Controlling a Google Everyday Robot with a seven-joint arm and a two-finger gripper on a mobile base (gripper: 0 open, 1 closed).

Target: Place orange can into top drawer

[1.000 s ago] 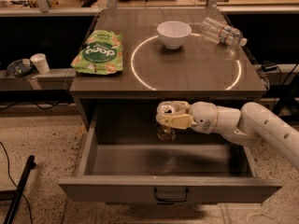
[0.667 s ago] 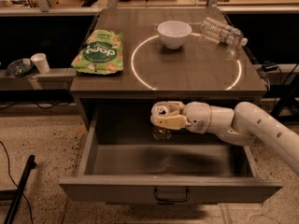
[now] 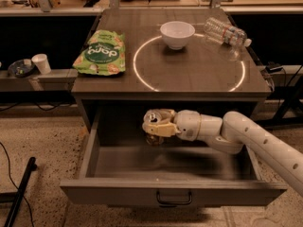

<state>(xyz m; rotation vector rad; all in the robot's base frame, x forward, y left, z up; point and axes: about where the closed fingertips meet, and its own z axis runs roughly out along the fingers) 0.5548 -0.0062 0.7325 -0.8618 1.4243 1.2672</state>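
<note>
The top drawer (image 3: 118, 192) is pulled open below the tabletop, with a plain grey inside and a small dark handle (image 3: 174, 200) on its front. My gripper (image 3: 156, 125) reaches in from the right on the white arm (image 3: 255, 138) and sits over the back middle of the drawer. It is shut on the orange can (image 3: 153, 138), a small golden-brown can that shows just below the fingers. The can hangs inside the drawer opening, a little above the drawer floor.
On the tabletop (image 3: 189, 74) are a green snack bag (image 3: 100, 53) at the left, a white bowl (image 3: 177, 34) at the back middle and a clear plastic bottle (image 3: 226, 31) lying at the back right. A white cup (image 3: 41, 63) stands on a low shelf at the left.
My gripper has moved a little to the left with the can, staying over the back of the open drawer. Nothing else has moved.
</note>
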